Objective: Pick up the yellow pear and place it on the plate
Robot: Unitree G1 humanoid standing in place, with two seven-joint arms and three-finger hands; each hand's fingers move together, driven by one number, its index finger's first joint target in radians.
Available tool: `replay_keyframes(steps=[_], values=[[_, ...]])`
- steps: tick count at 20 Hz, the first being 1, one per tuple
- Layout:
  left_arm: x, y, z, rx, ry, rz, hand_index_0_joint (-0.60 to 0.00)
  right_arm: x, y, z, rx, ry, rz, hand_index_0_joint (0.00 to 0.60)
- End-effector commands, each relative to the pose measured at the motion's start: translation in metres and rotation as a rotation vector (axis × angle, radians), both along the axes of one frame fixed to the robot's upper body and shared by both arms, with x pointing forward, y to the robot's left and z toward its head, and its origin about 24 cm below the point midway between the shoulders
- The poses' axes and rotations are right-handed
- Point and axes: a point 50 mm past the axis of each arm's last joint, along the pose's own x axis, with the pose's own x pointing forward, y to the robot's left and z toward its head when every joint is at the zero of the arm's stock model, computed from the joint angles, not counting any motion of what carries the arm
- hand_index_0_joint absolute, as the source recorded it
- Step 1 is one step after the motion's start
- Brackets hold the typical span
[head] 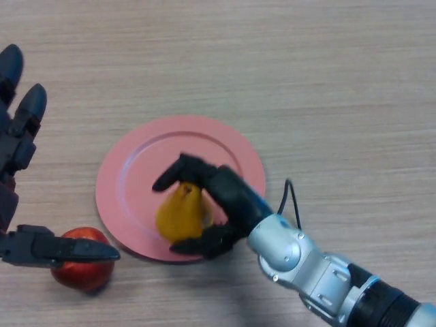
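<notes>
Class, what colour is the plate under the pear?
The plate is pink, seen best in the head view, the only one.

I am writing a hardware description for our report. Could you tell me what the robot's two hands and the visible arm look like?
Both hands are black, with thick, rounded fingers built from blocky segments. The left hand shows a small red detail near its base. The right hand joins a silver-grey metallic wrist with rounded housings and small dark screw holes; farther back the forearm turns black.

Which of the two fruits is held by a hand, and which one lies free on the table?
The yellow pear is held: the right hand curls round it over the pink plate. The red apple lies free on the table, beside the plate.
</notes>
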Motion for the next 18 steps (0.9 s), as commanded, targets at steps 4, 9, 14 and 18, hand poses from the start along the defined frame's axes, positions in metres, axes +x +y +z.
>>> replay_keyframes(steps=[4, 9, 14, 18], values=[[-0.016, 0.006, 0.031, 0.084, -0.198, 0.015, 0.0, 0.02, 0.007, 0.045, 0.031, -0.202, 0.011, 0.249], [-0.017, 0.004, 0.028, 0.105, -0.184, 0.022, 0.0, 0.021, 0.005, 0.056, 0.102, -0.185, -0.024, 0.0], [-0.017, 0.004, 0.028, 0.083, -0.18, 0.025, 0.0, 0.019, -0.005, 0.09, 0.256, -0.231, -0.061, 0.0], [-0.014, 0.001, 0.029, 0.1, -0.2, 0.021, 0.0, 0.011, -0.031, 0.118, 0.336, -0.275, -0.081, 0.0]])
